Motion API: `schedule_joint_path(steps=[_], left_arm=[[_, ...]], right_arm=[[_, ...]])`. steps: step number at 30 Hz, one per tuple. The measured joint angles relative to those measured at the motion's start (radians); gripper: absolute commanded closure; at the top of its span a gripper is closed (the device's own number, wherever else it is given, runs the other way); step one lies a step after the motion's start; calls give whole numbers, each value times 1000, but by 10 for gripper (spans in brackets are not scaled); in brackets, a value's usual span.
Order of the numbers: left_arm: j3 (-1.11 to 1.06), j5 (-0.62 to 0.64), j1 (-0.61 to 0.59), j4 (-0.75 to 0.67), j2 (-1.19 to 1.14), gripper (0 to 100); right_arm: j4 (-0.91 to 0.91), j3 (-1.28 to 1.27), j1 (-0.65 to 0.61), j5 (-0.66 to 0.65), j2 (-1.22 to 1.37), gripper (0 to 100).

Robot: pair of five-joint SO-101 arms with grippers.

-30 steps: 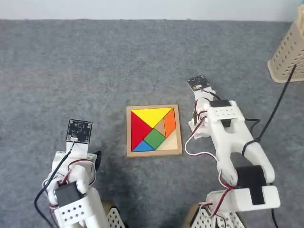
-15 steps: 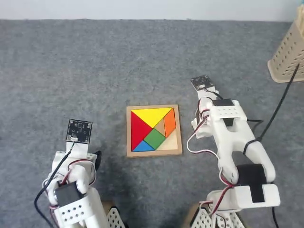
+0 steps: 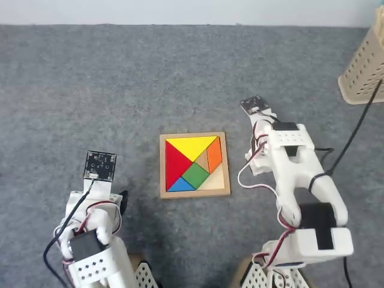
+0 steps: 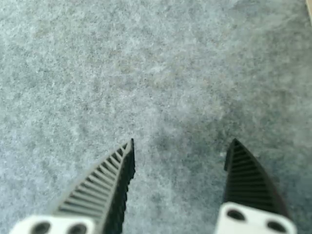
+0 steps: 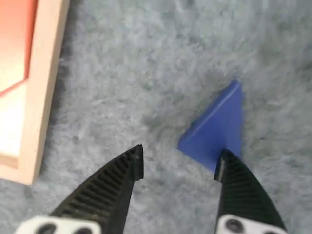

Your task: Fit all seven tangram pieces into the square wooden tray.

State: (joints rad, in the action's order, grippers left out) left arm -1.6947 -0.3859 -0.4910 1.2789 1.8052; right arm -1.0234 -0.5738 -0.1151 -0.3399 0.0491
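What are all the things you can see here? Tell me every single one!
Wooden tray: one, light wood, middle of the mat.
Pieces in the tray: six: yellow triangle, red triangle, green square, orange piece, tan triangle, light blue triangle; one corner gap is bare.
Dark blue triangle: one, on the mat outside the tray, just ahead of the right gripper.
Holed stand: one, beige, far edge on the right arm's side.
Mat: one, grey, covers the table.
Left gripper: one, black fingers, open over bare mat.
Right gripper: one, black fingers, open, beside the tray.
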Motion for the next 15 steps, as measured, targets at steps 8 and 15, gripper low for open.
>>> schedule_joint_path(steps=[8,15], left_arm=[[0,0,0,0,0,720],[0,0,0,0,0,720]], right_arm=[[0,69,6,0,69,756],[-12,71,6,0,38,754]])
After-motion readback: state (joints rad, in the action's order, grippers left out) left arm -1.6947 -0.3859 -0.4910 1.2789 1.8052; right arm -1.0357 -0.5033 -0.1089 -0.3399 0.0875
